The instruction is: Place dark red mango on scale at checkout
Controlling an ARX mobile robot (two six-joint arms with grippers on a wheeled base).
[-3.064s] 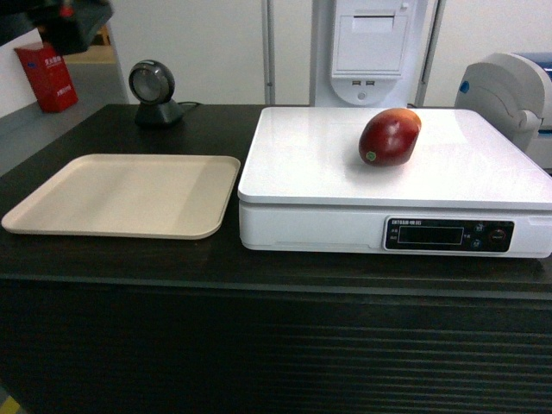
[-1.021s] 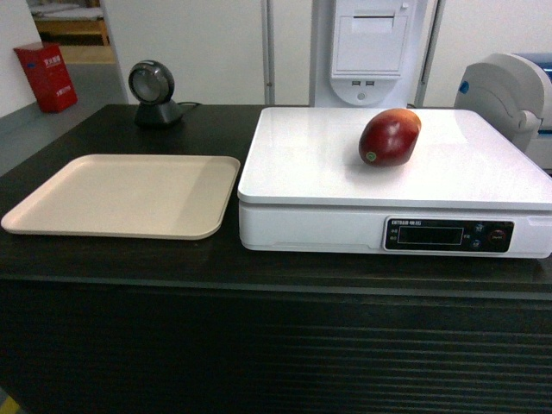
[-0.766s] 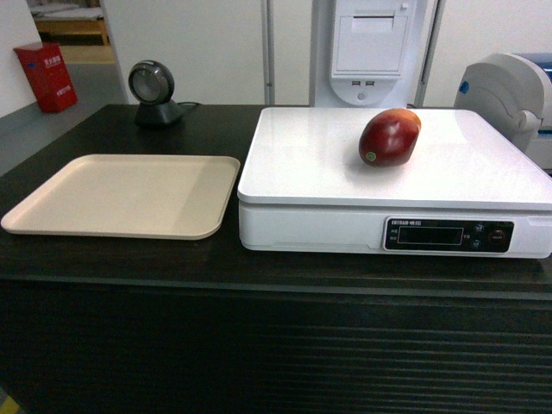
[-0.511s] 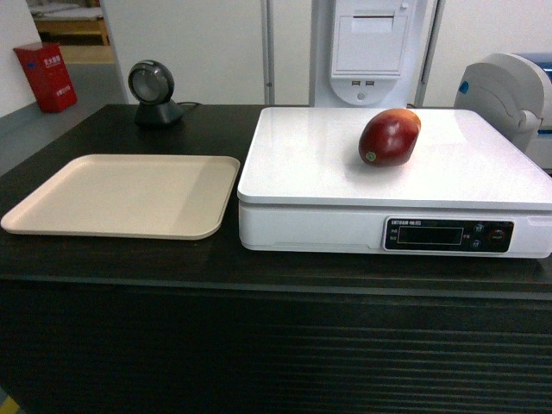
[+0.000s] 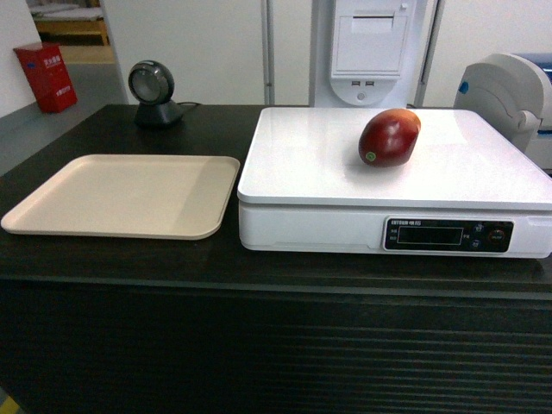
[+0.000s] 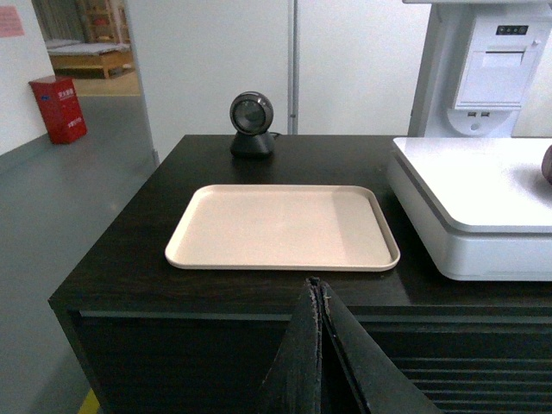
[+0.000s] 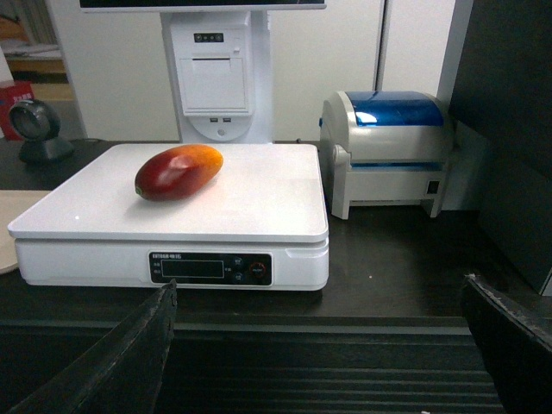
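Fingers: left pair (image 6: pixel 321 345) pressed together, right pair (image 7: pixel 319 345) spread wide, both empty — dark red mango (image 5: pixel 390 136) rests on scale (image 5: pixel 328 172) (placement apparently complete).

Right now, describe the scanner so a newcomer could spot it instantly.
Start at the dark checkout counter, where a beige tray lies left of the white scale. Behind the tray, at the counter's far edge, stands the scanner: the only small black thing, with a round glassy face.

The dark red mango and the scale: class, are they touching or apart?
Touching. In the right wrist view the dark red mango lies directly on the scale, with no gap beneath it; the head view agrees.
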